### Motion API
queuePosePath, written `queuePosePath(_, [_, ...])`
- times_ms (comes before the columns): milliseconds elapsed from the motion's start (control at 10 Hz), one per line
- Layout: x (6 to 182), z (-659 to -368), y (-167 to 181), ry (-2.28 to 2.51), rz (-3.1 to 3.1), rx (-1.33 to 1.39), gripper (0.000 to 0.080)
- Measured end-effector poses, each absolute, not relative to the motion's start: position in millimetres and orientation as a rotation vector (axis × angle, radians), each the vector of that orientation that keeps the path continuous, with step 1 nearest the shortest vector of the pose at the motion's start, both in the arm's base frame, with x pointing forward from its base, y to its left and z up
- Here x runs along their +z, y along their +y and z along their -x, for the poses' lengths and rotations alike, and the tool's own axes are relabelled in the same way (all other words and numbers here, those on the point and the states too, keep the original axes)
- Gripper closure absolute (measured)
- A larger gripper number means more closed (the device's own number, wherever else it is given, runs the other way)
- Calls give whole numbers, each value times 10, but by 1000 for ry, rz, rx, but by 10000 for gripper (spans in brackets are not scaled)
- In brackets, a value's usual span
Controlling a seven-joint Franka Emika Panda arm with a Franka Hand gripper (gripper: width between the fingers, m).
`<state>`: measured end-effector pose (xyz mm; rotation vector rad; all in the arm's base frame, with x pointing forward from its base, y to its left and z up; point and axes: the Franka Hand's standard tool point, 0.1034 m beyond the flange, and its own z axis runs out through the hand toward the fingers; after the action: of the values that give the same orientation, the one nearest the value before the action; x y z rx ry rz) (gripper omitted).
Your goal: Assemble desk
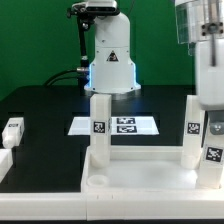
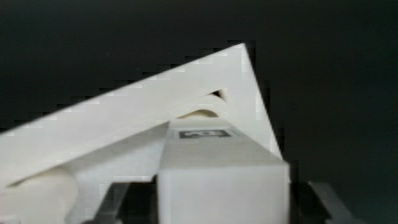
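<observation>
- Gripping a leg block is what the gripper [image 2: 210, 205] looks to be doing in the wrist view: the two dark fingers [image 2: 121, 205] sit on either side of a white square leg [image 2: 222, 170] with a small tag on it, jaws partly apart and closed onto the block.
- From the exterior view, the arm comes down at the exterior view's right, and that gripped leg [image 1: 212, 150] stands upright at the near right corner of the desk top [image 1: 130, 180]. The fingertips themselves are hard to make out there.
- Desk top is the wide white rimmed tray at the front of the black table [image 1: 40, 105], underside up, long axis running across the exterior view from left to right.
- Two more legs already stand upright on it, pointing straight up: one toward the left [image 1: 99, 125], one toward the right [image 1: 192, 125], tags facing the camera.
- A loose leg block [image 1: 12, 131] lies on the table at the exterior view's left, well apart from the tray.
- Marker board [image 1: 115, 126] lies flat behind the desk, in front of the robot base [image 1: 110, 65].
</observation>
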<state>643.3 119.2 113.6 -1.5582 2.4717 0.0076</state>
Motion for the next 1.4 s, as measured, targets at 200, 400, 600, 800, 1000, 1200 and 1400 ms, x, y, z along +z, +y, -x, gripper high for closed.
queuePosePath(200, [1136, -6438, 1199, 2502, 1498, 8, 506])
queuePosePath(400, [1125, -6408, 1195, 2416, 1676, -3, 506])
queuePosePath(600, [1164, -6408, 1176, 2195, 1984, -23, 258])
queuePosePath(800, [1167, -6403, 1196, 1939, 2234, -60, 175])
queuePosePath(1000, [1143, -6381, 1243, 1838, 2318, -86, 155])
queuePosePath(1200, [1131, -6376, 1226, 1634, 2490, -110, 151])
queuePosePath(1400, [1130, -6406, 1119, 1119, 2817, -166, 150])
